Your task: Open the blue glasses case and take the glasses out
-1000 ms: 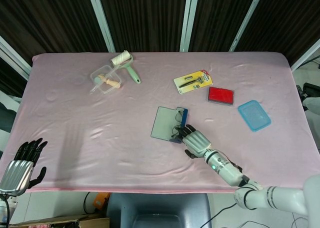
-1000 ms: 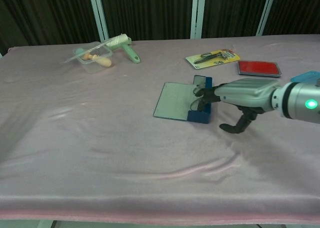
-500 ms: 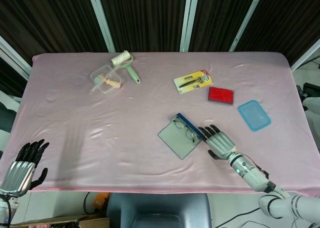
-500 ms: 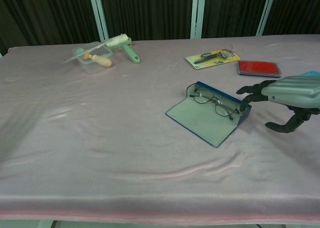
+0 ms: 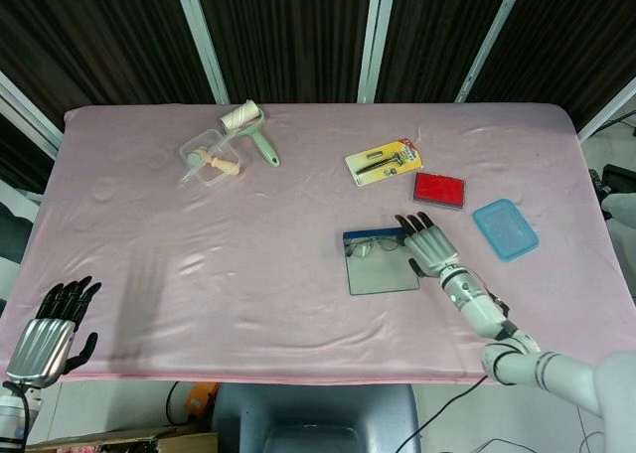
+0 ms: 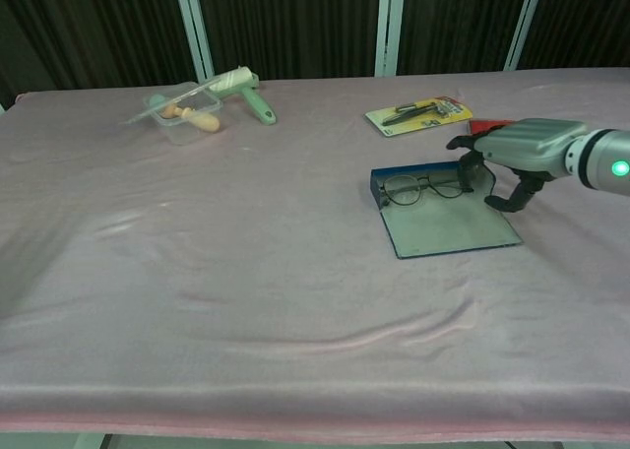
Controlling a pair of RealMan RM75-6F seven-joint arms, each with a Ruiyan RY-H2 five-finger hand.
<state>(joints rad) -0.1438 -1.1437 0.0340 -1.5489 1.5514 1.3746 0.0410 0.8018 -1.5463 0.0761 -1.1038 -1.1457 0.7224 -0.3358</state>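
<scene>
Case (image 6: 443,223) x1 open, glasses (image 6: 423,186) x1 inside; right hand (image 6: 512,152) spread beside, left hand (image 5: 45,336) empty, spread.

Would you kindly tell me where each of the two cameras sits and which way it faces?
Head view: high above the near edge, looking steeply down on the pink table; shows the left hand off the near-left corner and the right hand with its forearm.
Chest view: low at the near edge, facing across the table toward the dark curtain; only the right hand shows.
Both share the open glasses case and glasses.
</scene>
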